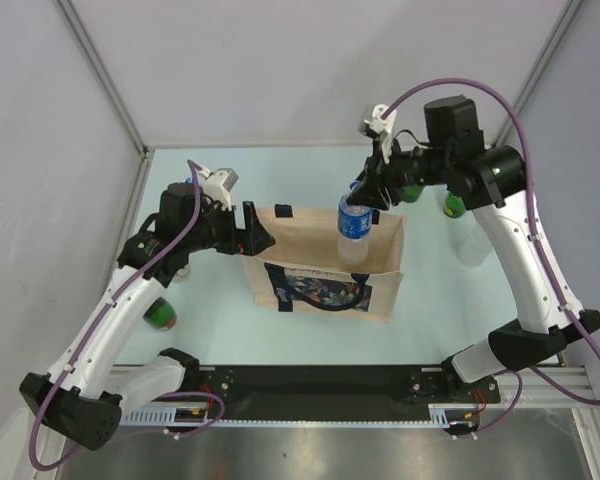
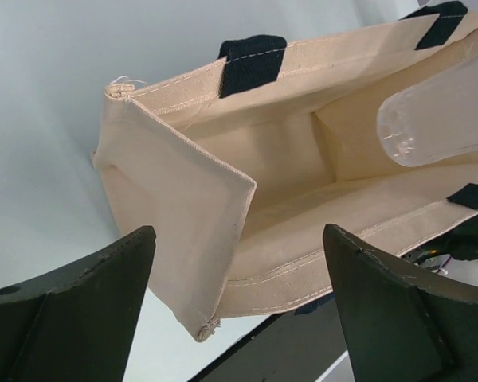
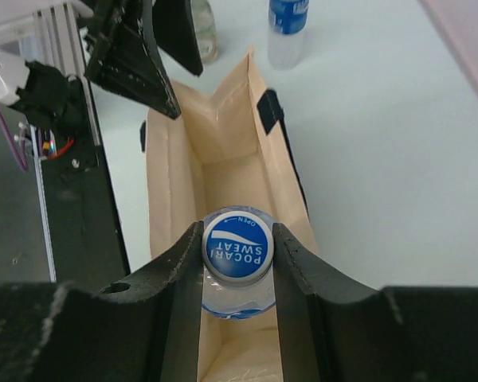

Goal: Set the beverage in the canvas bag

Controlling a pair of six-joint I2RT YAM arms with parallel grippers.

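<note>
step: beverage point(image 1: 353, 226) at canvas bag point(image 1: 325, 292) mouth;
right pincer point(image 3: 237, 243): clamped on cap;
left pincer point(image 2: 239, 235): wide open, empty;
next: lower it, let go

Top external: fixed, high, behind the robot, tilted down and forward. It is far off and covers the whole table point(image 1: 280, 180).

Left wrist: sits right behind the left gripper point(image 2: 237, 231). It is very close and low, looking sideways into the open mouth of the canvas bag point(image 2: 183, 199) from one short end.

Right wrist: sits above the right gripper point(image 3: 237, 235). It is close and looks steeply down along the bag's length.

All three views share the bag and the bottle point(image 3: 237, 248). The right wrist view also catches the left gripper's fingers point(image 3: 135, 64) at the bag's far end.
</note>
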